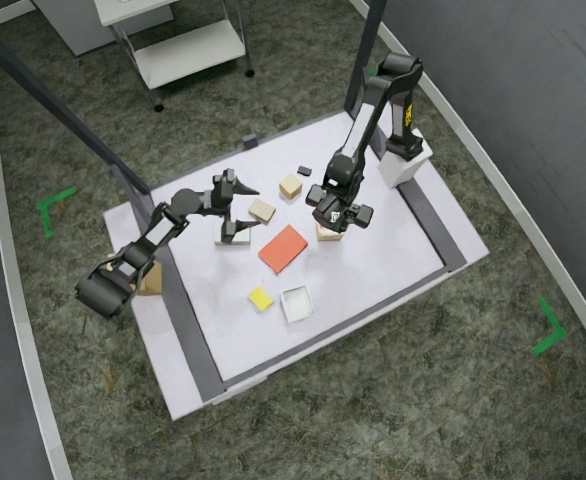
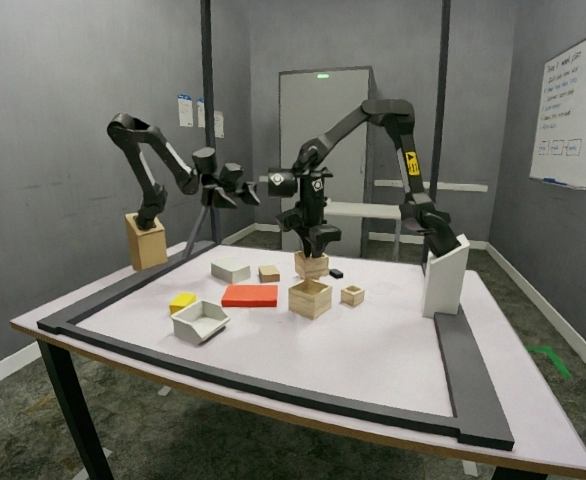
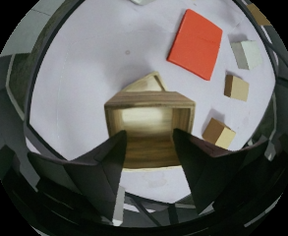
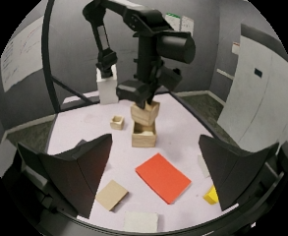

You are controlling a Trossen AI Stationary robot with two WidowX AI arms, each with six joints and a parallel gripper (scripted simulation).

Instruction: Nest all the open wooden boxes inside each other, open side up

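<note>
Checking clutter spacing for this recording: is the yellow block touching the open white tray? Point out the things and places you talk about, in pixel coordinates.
Apart. The top view shows tabletop between the yellow block [image 1: 260, 298] [image 2: 182, 302] [image 4: 211, 196] and the white tray [image 1: 285, 306] [image 2: 183, 327] [image 3: 143, 1] [image 4: 203, 166]; the exterior view overlaps them.
</note>
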